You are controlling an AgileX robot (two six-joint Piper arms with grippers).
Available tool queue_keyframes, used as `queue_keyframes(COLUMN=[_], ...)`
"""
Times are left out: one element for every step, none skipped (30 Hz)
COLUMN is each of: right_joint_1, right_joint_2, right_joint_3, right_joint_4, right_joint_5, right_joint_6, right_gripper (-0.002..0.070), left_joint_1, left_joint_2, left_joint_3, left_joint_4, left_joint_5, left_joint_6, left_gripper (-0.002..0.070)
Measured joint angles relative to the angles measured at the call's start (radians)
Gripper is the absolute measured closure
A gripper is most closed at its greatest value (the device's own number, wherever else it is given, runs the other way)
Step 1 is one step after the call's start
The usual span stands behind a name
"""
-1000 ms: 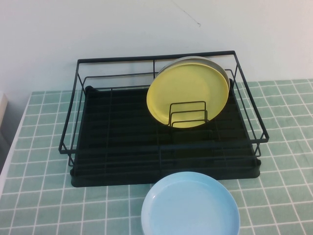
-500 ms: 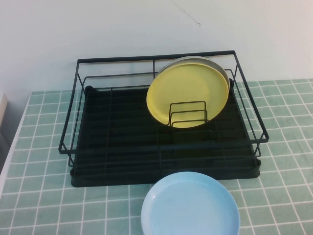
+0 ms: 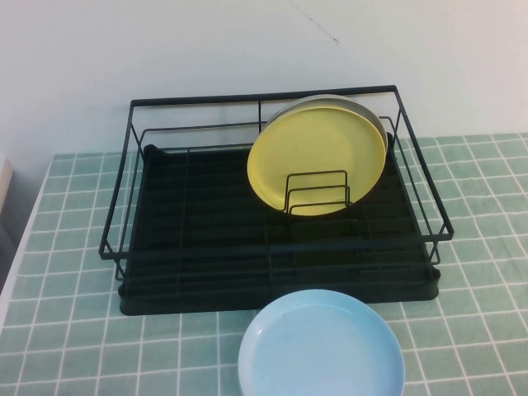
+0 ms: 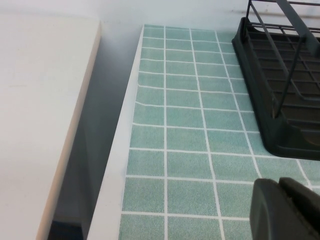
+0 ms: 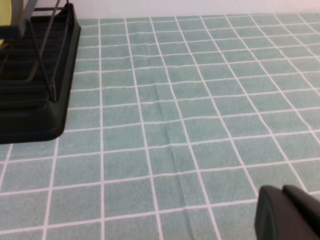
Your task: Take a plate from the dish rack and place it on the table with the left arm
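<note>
I see blue plate (image 3: 322,345) flat on counter (image 3: 66,330), just before dish rack (image 3: 272,272). Left hand (image 4: 287,210) closed, empty, over bare tiles beside rack. Right hand (image 5: 290,212): closed, empty. Yellow plate (image 3: 318,161) upright in rack.

A: What sits by the right end effector (image 5: 290,212)?
B: Its dark tips press together, hovering over the tiled bench (image 5: 190,125).
A: And the dish rack (image 5: 37,90)?
B: Well apart from the end effector, across the tiles. A sliver of yellow plate (image 5: 7,12) shows inside its wires.
</note>
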Motion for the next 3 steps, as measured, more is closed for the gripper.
queue_keyframes(right_joint_1=[0.0,0.0,0.0], right_joint_2=[0.0,0.0,0.0], right_joint_3=[0.0,0.0,0.0], right_joint_4=[0.0,0.0,0.0], right_joint_5=[0.0,0.0,0.0], right_joint_6=[0.0,0.0,0.0], right_gripper=[0.0678,0.0678,0.0678], left_joint_1=[0.0,0.0,0.0], left_joint_2=[0.0,0.0,0.0], left_joint_3=[0.0,0.0,0.0], left_joint_4=[0.0,0.0,0.0], left_joint_5=[0.0,0.0,0.0], left_joint_6=[-0.002,-0.002,-0.002], left_gripper=[0.0678,0.0678,0.0678])
